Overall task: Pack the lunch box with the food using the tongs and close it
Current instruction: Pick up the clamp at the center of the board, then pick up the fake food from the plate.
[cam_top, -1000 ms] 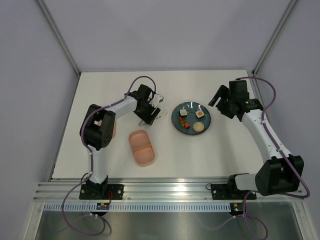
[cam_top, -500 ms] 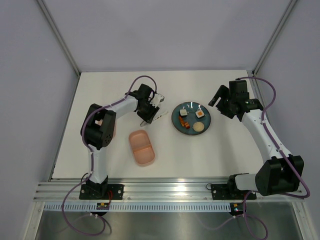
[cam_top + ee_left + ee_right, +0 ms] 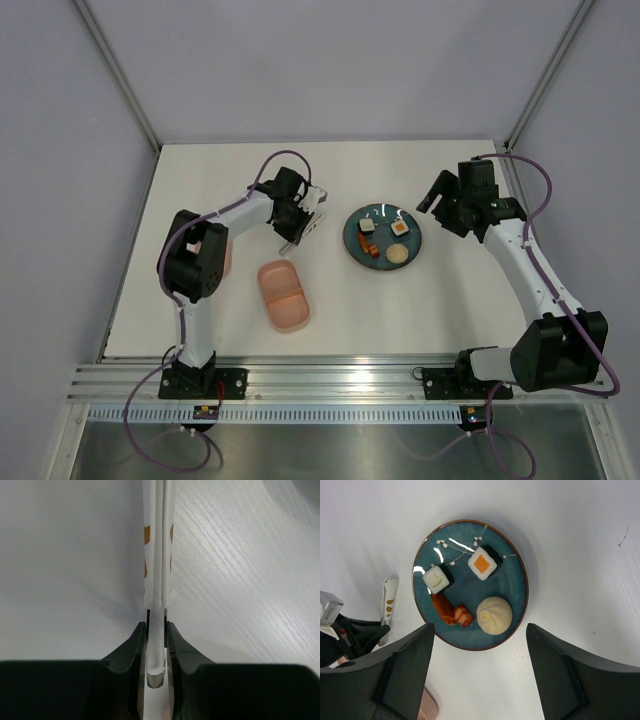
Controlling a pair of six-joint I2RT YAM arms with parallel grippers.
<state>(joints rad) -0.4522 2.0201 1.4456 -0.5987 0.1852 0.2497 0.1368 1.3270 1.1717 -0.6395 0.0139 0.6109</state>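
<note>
White tongs (image 3: 157, 555) with orange spots lie on the table, and my left gripper (image 3: 156, 630) is shut on their closed end. From above, the left gripper (image 3: 298, 222) and the tongs (image 3: 310, 227) sit just left of the teal plate (image 3: 414, 243). The food lies on the plate (image 3: 515, 585): two rolls (image 3: 484, 563), two sausage bits (image 3: 463, 615) and a beige bun (image 3: 494, 615). My right gripper (image 3: 479, 630) hovers open to the right of the plate, holding nothing. The open pink lunch box (image 3: 284, 294) sits nearer the arm bases, empty.
A pink sliver (image 3: 229, 256), perhaps the lid, shows behind the left arm's elbow. The right gripper (image 3: 438, 208) hangs at the plate's right side. Grey walls stand close around the white table (image 3: 400, 300).
My left gripper has closed onto the tongs, squeezing their two arms together, and the tongs have shifted slightly. The right arm has not moved.
</note>
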